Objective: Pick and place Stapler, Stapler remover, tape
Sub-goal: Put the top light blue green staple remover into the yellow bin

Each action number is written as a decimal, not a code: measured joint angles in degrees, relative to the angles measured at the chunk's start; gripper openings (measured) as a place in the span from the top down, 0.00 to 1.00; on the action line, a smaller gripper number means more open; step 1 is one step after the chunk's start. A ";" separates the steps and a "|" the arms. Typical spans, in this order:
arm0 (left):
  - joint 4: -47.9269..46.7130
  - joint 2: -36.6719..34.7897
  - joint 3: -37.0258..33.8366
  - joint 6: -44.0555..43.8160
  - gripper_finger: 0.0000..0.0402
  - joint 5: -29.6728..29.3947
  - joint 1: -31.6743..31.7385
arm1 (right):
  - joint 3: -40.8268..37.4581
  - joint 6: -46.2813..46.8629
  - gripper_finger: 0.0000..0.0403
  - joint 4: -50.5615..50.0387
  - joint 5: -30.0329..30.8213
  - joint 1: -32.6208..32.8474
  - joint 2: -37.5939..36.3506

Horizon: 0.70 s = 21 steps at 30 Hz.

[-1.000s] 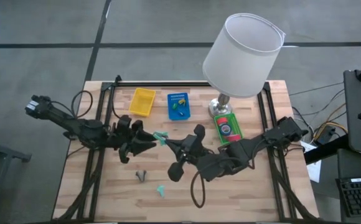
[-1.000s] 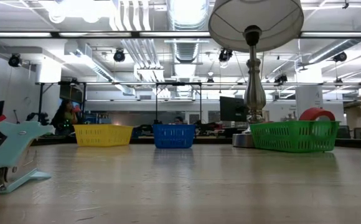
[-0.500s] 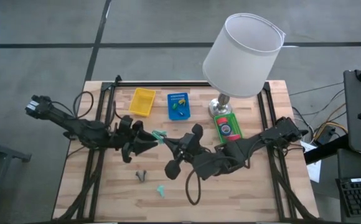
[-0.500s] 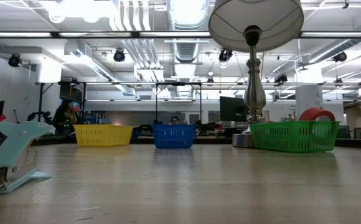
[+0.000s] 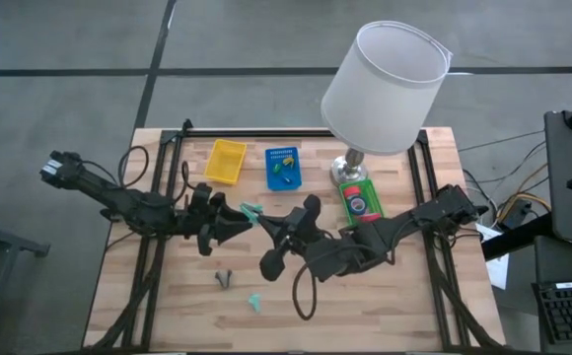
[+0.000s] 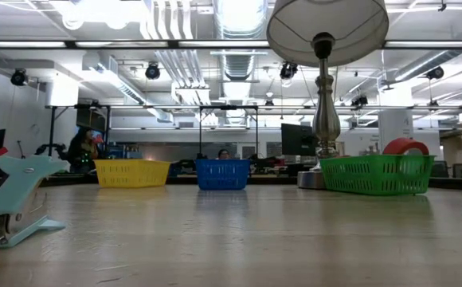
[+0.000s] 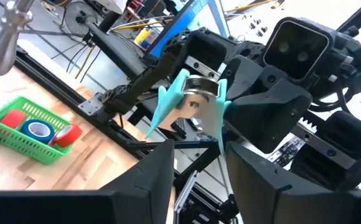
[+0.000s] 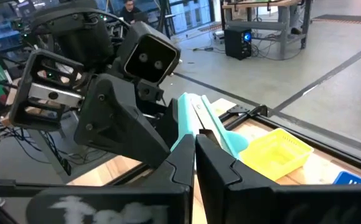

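Above the middle of the pale, plank-grained wooden worktop, two dark claws meet around a slim teal plastic stapler with a metal underside. The right claw has its fingers pressed together on the stapler's edge, while the left claw faces it with fingers apart on either side of the stapler. A second teal stapler and a small dark metal staple remover lie near the front edge. Red and blue ring-shaped tape rolls sit in a green mesh plastic basket beside a silver lamp with a white drum shade. Yellow and blue mesh baskets stand farther back.
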 joint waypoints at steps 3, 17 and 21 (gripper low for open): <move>0.01 0.24 0.00 -0.53 0.68 -1.06 -0.01 | 0.00 -0.15 0.98 0.00 -0.03 -0.02 0.00; 0.02 0.53 0.00 -1.06 0.88 -2.45 -0.01 | -1.29 0.73 0.98 0.04 -1.80 -0.33 -0.02; 0.04 0.53 0.00 -1.30 0.88 -2.27 -0.01 | -1.38 0.85 0.98 0.07 -2.69 -0.39 -0.04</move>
